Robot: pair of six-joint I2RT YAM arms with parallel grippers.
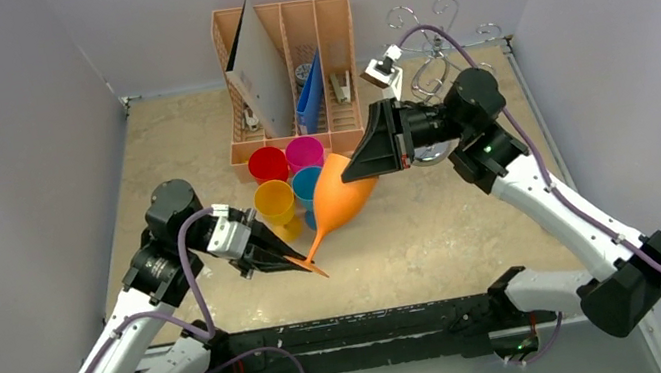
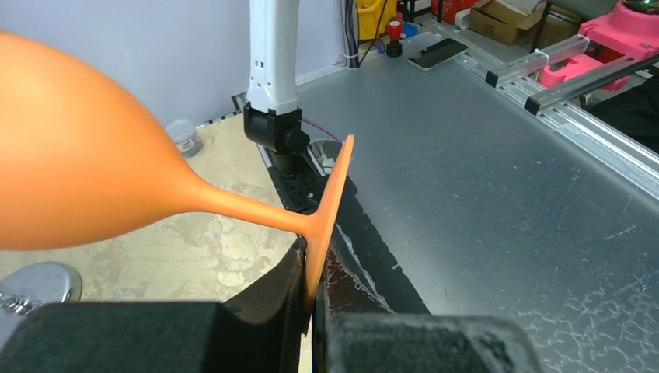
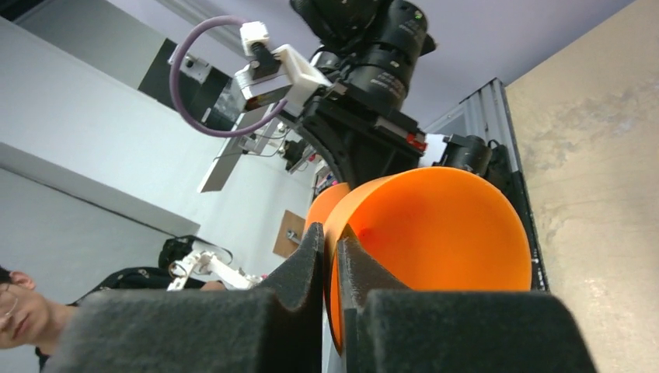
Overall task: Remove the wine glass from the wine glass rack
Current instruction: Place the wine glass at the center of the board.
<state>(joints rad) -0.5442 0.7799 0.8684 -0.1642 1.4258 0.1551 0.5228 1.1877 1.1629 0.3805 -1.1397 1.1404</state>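
Wine glass [image 1: 343, 194] off the rack [image 1: 431, 38] and slung between both arms, up above the table [image 1: 457, 236]. Orange, lying tilted, bowl toward the far right, stem slanting down to the near left. Left gripper [image 1: 290, 259] clenched tight on the flat foot [image 2: 330, 202]: in the left wrist view, disc edge-on and standing up out of the black pads [image 2: 264, 311]. Right gripper [image 1: 355, 172] pinched onto the rim of the bowl, one finger on each side of the thin orange wall, mouth of the glass wide and close in the right wrist view. Silver rack back in the far right corner, upright, curled wire arms poking up behind the right arm, well apart from the glass. Peach desk organiser [image 1: 336, 28] against the back wall, a white board [image 1: 264, 66] and a blue folder [image 1: 311, 93] in its slots. Four cups just in front of it: red [image 1: 268, 163], pink [image 1: 305, 152], yellow [image 1: 274, 199], blue [image 1: 306, 185]. Bowl of the glass overlapping the blue cup from above; touching or not, impossible to tell.
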